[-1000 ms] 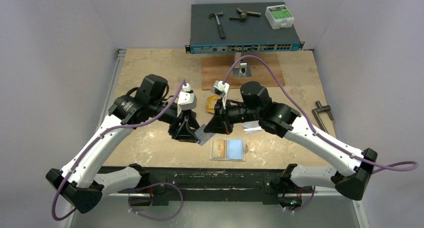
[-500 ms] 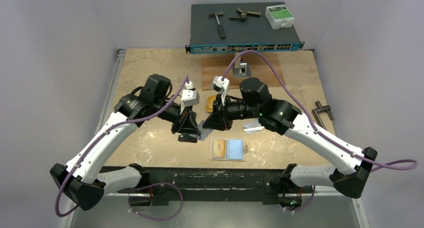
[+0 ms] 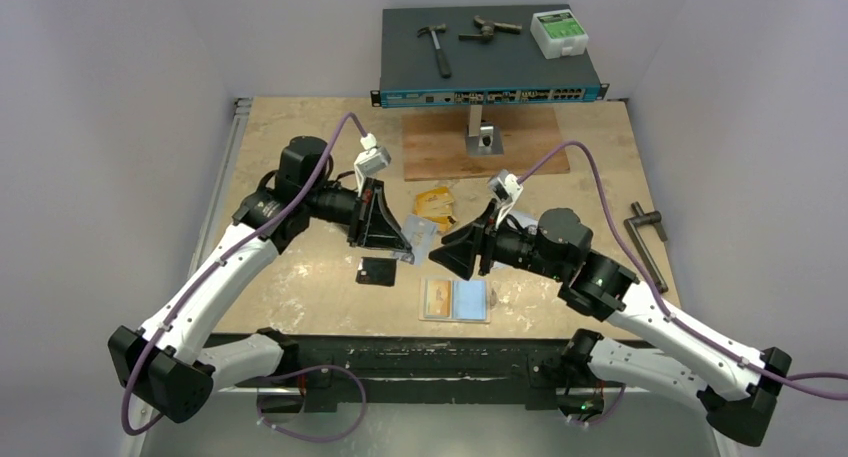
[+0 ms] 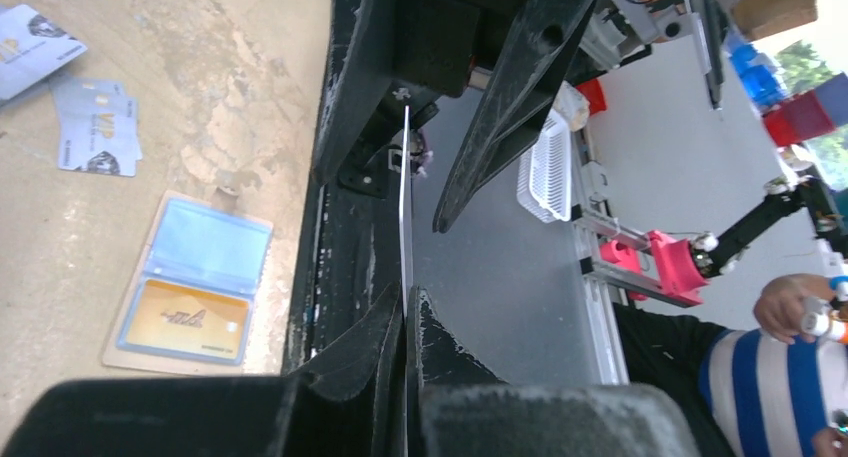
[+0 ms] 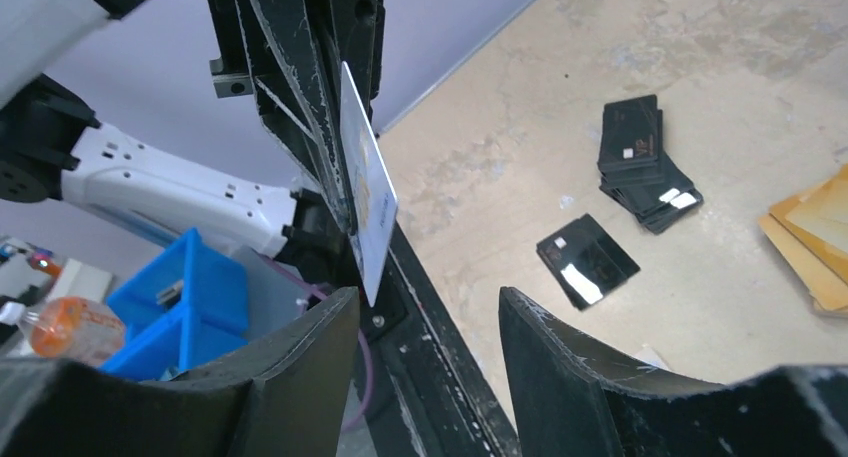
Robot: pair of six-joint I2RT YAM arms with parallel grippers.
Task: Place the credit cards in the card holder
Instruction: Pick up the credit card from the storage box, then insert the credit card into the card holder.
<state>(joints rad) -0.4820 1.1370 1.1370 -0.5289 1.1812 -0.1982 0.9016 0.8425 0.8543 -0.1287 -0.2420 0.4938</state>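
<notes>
My left gripper [image 3: 408, 249] is shut on a silvery credit card [image 3: 422, 239], held on edge above the table. In the left wrist view that card [image 4: 405, 197] shows edge-on between the closed fingers [image 4: 405, 312]. My right gripper [image 3: 450, 253] stands open just right of it, apart from the card [image 5: 366, 192], nothing between its fingers [image 5: 430, 312]. The tan card holder [image 3: 455, 301] lies open near the front edge, with an orange card in its left pocket [image 4: 185, 320]. Orange cards [image 3: 432, 201] lie behind the grippers. Silvery cards [image 4: 97, 127] lie on the table.
A small black square piece [image 3: 377, 271] lies left of the card holder, with a stack of black pieces [image 5: 645, 167] beyond it. A wooden board [image 3: 440, 147] and a network switch [image 3: 490, 57] carrying tools are at the back. A metal tool [image 3: 645, 227] lies far right.
The silvery card has passed from my right gripper to my left, which closed on it. The right gripper opened and drew back to the right. The left gripper tilted up.
</notes>
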